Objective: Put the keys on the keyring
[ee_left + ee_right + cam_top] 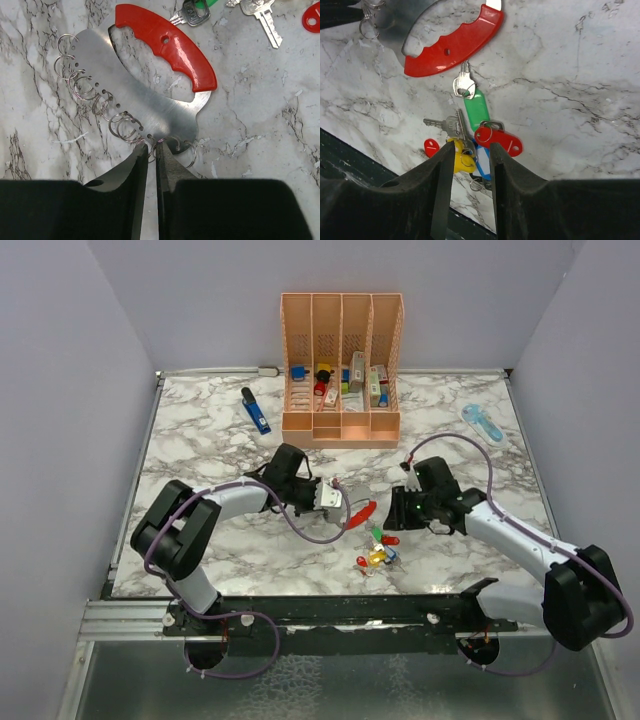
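The keyring (350, 510) lies flat on the marble table, with a silver plate side (145, 95) and a red side (170, 45). Several small split rings hang along its silver edge. My left gripper (151, 150) is nearly shut, pinching one small ring at the plate's near edge. The keys (378, 548) lie in a loose heap just right of the keyring, with green, red, yellow and blue tags. My right gripper (470, 150) is open and hovers just behind the heap (470, 127). The keyring's red side also shows in the right wrist view (452, 47).
A peach organiser (342, 370) with small coloured items stands at the back centre. A dark blue stick tool (255, 410) lies to its left, and a pale blue flat tool (482, 423) at the back right. The table's dark front rail (330, 605) is close in front of the keys.
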`<state>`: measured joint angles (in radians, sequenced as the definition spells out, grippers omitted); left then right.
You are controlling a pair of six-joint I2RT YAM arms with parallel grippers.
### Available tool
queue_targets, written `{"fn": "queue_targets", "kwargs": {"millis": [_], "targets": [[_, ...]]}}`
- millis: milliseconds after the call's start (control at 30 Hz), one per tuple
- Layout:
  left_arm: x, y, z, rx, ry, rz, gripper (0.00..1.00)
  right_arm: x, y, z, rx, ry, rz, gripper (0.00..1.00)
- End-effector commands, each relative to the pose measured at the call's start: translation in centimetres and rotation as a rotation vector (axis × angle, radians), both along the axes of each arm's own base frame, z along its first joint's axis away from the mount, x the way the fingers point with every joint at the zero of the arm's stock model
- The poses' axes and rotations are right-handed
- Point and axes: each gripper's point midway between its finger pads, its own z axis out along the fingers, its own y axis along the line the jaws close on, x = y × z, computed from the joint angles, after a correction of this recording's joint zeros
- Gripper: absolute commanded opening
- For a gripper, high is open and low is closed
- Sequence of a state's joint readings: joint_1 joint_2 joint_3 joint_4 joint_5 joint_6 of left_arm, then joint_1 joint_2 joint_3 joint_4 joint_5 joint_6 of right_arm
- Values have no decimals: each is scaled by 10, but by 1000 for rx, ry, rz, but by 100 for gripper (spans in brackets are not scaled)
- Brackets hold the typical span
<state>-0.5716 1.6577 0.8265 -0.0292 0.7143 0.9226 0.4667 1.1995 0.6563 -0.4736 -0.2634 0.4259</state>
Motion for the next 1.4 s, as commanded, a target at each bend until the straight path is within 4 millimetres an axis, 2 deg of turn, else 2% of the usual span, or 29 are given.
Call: {"fn": "queue_targets", "kwargs": {"millis": [0, 33, 100, 400, 500, 600, 867, 1367], "targets": [[-9, -6, 1, -3, 28, -67, 8, 3, 11, 10, 9, 0, -11, 35], [-8, -6, 1, 1, 28, -68, 2, 4, 13, 10, 9, -3, -11, 35], [-8, -6, 0, 7, 30, -68, 0, 7, 17, 10, 7, -5, -10, 35], [-12, -1, 1, 15, 19, -64, 0, 13, 37, -9, -63, 31, -3, 35], [-9, 3, -1, 38, 9, -53, 6, 18, 41, -11, -83, 30, -13, 35], [-7, 6, -6, 71, 7, -48, 11, 25, 42, -12, -108, 21, -29, 35], [-8, 9, -10, 97, 15, -64, 12, 38, 42, -22, -177, 29, -40, 33], [-9, 7, -9, 89, 26, -69, 13, 29, 31, -39, -243, 79, -44, 26]]}}
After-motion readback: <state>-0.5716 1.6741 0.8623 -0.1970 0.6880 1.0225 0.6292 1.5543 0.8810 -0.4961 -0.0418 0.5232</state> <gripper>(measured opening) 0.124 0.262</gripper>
